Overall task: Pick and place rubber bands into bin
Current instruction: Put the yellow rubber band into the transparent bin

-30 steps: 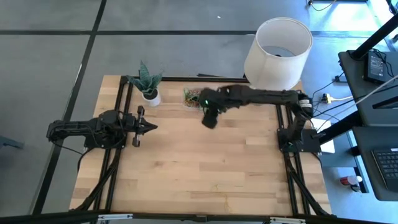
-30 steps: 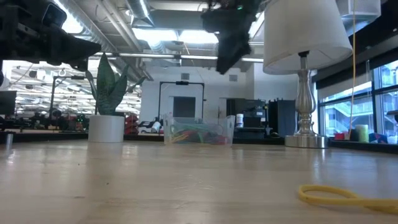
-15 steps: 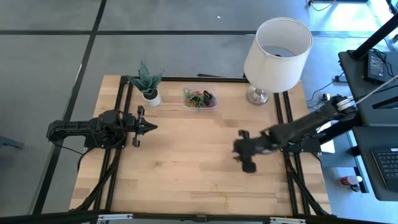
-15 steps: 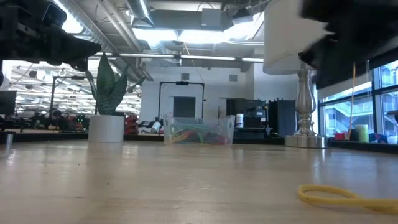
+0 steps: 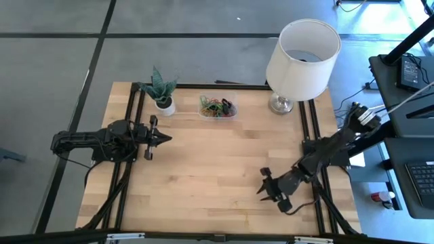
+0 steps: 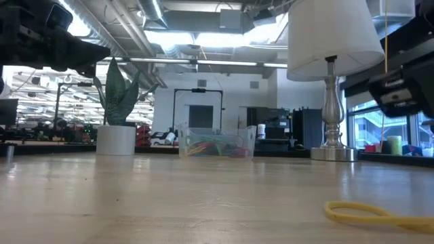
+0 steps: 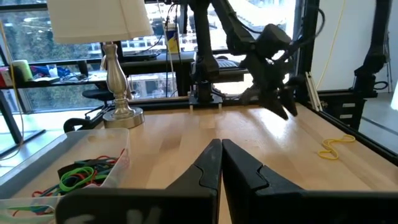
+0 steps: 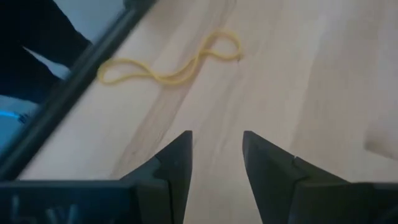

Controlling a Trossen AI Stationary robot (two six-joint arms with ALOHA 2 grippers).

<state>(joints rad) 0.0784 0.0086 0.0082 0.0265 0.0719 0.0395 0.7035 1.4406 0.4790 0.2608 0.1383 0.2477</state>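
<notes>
One thin yellow rubber band [image 8: 171,62], twisted, lies on the wood table [image 5: 203,169] near our right gripper [image 8: 214,165], fingers apart w/ nothing held. Our left gripper [image 7: 221,163] is closed, empty, at table's left. Other coloured bands sit in the clear plastic bin [image 5: 217,107] btw. plant pot [image 5: 165,105] & lamp [image 5: 302,51].

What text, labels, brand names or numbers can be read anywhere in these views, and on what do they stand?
None: no legible text in any view.
Lamp, plant pot, bin: no markings visible.
Right tool, left tool: no label visible.
Room behind the table, low view: any signs are too small and blurred to read.
</notes>
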